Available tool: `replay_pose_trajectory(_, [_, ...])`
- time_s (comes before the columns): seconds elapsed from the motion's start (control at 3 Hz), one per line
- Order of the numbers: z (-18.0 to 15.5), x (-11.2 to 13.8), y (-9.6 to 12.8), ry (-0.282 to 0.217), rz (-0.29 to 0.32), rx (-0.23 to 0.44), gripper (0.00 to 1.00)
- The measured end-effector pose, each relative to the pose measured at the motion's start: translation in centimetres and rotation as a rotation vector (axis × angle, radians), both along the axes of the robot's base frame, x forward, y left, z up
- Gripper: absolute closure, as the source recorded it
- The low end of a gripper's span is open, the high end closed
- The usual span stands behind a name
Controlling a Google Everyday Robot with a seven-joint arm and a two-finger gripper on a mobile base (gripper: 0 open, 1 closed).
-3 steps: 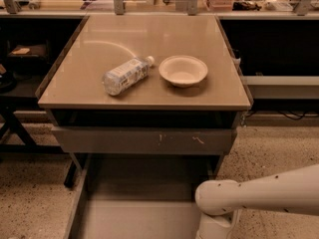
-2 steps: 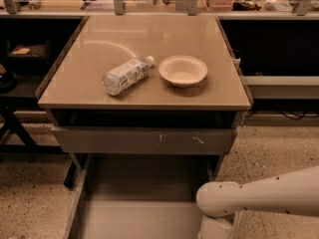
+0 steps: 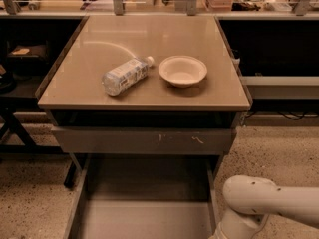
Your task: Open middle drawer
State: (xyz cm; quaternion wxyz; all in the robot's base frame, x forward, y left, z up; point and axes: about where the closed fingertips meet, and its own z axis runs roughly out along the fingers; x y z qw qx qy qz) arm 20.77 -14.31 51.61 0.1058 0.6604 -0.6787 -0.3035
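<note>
We see the middle drawer (image 3: 144, 215) pulled out. Our gripper sits off-frame below the arm (image 3: 269, 199); its grip we cannot tell.

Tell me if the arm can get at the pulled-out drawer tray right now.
Probably yes: the arm sits close beside the middle drawer, with nothing visible between them. The gripper is out of view below the frame, so actual contact cannot be confirmed.

Tally at the one table (image 3: 149, 39) — mostly singles.
One bottle (image 3: 125, 75), one bowl (image 3: 182, 70); two drawers — the scratched front (image 3: 144, 141) and the middle drawer (image 3: 144, 218); one arm (image 3: 269, 200), its gripper out of view below.
</note>
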Motion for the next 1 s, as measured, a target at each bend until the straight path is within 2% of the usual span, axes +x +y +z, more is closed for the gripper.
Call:
replay_pose_trajectory(0.33, [3.2,-1.7,-6.2,-0.064,-0.177,-0.069,0.00])
replay_pose_trajectory(0.67, [6.6,-7.2,-13.0,-0.080,-0.365,-0.189,0.00])
replay_pose_trajectory(1.0, [7.1,-7.8,-13.6,-0.088,-0.396,-0.201,0.00])
